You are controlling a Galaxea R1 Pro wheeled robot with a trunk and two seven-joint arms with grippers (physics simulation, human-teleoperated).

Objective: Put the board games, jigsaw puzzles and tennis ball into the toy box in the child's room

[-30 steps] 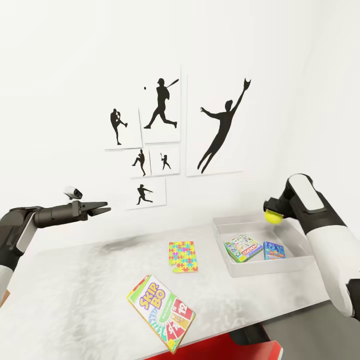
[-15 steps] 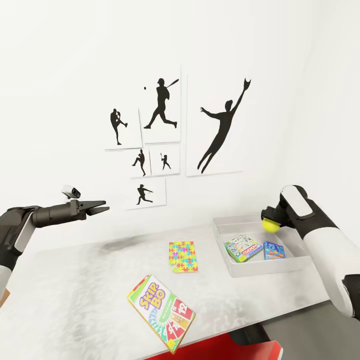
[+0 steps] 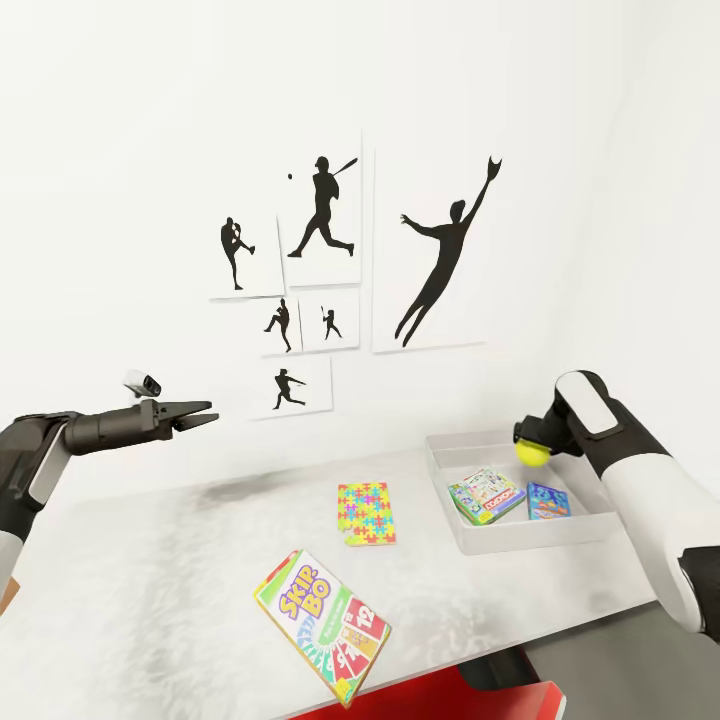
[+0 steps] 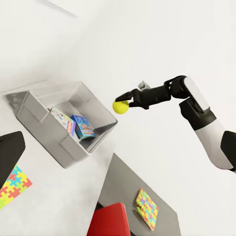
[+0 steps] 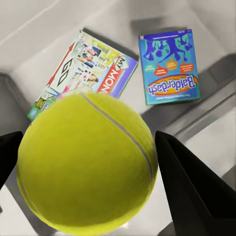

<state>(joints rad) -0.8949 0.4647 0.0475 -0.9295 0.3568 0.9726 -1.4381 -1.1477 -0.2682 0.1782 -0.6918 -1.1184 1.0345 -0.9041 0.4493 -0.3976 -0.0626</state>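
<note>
Right gripper [image 3: 533,447] pinches the tennis ball [image 3: 532,450] above the toy box [image 3: 520,540], where I see two board games. Left gripper [image 3: 197,415] looks open and empty. SKIP-BO box [image 3: 322,625] and one puzzle [image 3: 366,513] remain on the table [image 3: 150,590].

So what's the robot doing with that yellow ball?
The right gripper is holding the tennis ball in the air above the toy box, which already has two board games inside. The SKIP-BO box and a jigsaw puzzle lie on the table. The left gripper holds nothing.
</note>
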